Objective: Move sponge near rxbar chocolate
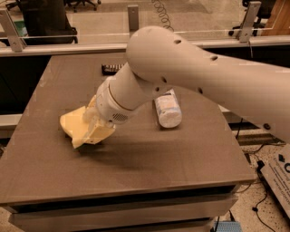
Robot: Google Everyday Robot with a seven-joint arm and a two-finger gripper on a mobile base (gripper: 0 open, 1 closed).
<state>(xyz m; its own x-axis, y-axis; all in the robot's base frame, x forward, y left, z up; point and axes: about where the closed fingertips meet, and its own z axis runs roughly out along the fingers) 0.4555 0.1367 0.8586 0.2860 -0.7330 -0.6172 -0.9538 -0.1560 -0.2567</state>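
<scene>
Sponge: the sponge (81, 129) is on the left half of the desk (181, 154), mostly hidden under the hand's broad fingers.
Hand: the hand (96, 123) is over the sponge, below the thick white wrist, and looks closed on the foam; the cream fingers are hard to separate from the sponge itself.
Rxbar chocolate: the rxbar chocolate (112, 68) lies flat near the far edge of the desk, its right end hidden behind the arm (204, 77), and well apart from the sponge.
Bottle: a clear bottle (167, 111) with a white label lies on its side right of centre, partly under the arm.
Done: by the look of it, the grasp is made and the sponge is partly off the surface.
Left: carrying it toward the far edge and setting it down beside the bar; the bottle is off that path.
Desk: a plain brown matt top with a dark front edge.
Room: a dark cabinet (45, 20) at far left, a low glass barrier on metal posts (133, 17) behind the desk, a coiled cable (162, 9) beyond it, and loose cables (260, 199) on the floor at right.
</scene>
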